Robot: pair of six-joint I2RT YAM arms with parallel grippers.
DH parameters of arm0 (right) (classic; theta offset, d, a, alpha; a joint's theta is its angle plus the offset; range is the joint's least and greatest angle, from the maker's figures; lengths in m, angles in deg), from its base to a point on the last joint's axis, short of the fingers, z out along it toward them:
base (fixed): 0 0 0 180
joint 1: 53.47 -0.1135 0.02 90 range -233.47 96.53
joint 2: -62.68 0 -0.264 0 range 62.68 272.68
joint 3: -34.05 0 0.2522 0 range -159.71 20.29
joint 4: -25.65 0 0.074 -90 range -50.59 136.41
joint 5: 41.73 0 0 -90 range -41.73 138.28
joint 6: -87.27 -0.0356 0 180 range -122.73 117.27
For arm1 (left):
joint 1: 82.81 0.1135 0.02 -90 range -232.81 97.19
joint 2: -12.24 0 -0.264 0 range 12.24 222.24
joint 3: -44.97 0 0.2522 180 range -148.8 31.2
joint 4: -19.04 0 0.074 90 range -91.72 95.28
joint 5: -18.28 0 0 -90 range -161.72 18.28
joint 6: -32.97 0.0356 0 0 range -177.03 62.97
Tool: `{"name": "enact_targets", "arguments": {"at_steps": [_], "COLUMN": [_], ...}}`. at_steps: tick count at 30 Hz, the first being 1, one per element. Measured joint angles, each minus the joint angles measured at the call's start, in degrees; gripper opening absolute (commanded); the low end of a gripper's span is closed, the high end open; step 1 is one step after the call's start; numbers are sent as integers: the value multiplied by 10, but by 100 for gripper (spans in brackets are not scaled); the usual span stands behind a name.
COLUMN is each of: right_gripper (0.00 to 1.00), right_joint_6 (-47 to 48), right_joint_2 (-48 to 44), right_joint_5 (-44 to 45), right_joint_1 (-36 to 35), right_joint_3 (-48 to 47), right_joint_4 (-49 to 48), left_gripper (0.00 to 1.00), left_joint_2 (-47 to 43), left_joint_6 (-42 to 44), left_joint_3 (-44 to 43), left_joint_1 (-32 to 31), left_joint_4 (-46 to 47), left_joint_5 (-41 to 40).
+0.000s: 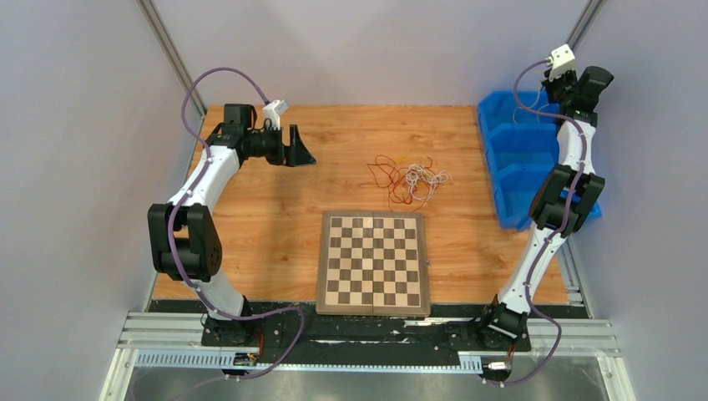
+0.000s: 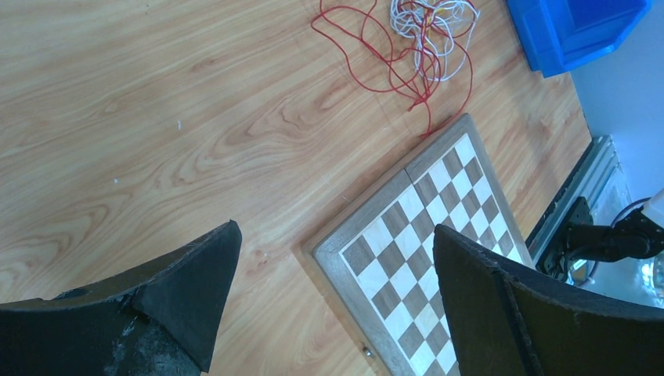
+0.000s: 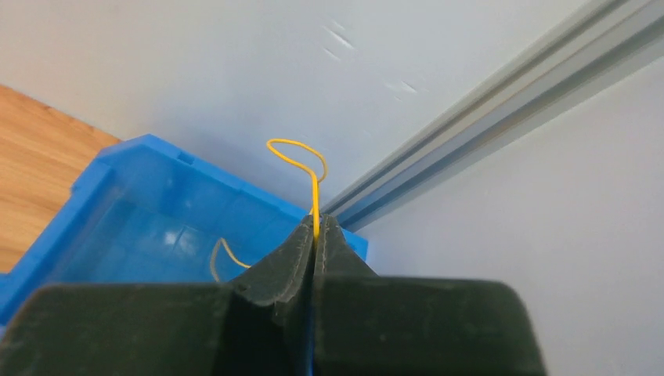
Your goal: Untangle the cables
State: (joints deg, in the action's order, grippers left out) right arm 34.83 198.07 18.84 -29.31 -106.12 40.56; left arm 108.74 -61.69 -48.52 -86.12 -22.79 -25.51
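Pinching a single yellow wire [image 3: 297, 153] between fully closed jaws, the right gripper [image 3: 315, 227] hangs above the blue bin [image 3: 94, 188], while the left gripper [image 2: 335, 231] stands wide open and empty over the table [image 1: 250, 217], the remaining cables [image 1: 409, 177] lying tangled just behind the chessboard [image 1: 373, 261].

Left hand [image 2: 335, 231] spread, right hand [image 3: 315, 225] pinched tight
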Motion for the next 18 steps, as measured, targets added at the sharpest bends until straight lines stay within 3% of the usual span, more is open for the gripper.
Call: {"name": "enact_targets", "arguments": {"at_steps": [8,18], "right_gripper": [0,0], "right_joint_6": [95,247], "right_joint_2": [-5,5], "right_joint_5": [-70,-40], "right_joint_1": [2,1], "right_joint_3": [14,16], "right_joint_4": [119,227], "left_gripper": [100,100], "left_joint_2": [-10,-17], "left_joint_6": [-1,-14], "left_joint_3": [13,32], "left_joint_1": [2,4], "left_joint_4": [7,18], "left_joint_5": [1,2]}}
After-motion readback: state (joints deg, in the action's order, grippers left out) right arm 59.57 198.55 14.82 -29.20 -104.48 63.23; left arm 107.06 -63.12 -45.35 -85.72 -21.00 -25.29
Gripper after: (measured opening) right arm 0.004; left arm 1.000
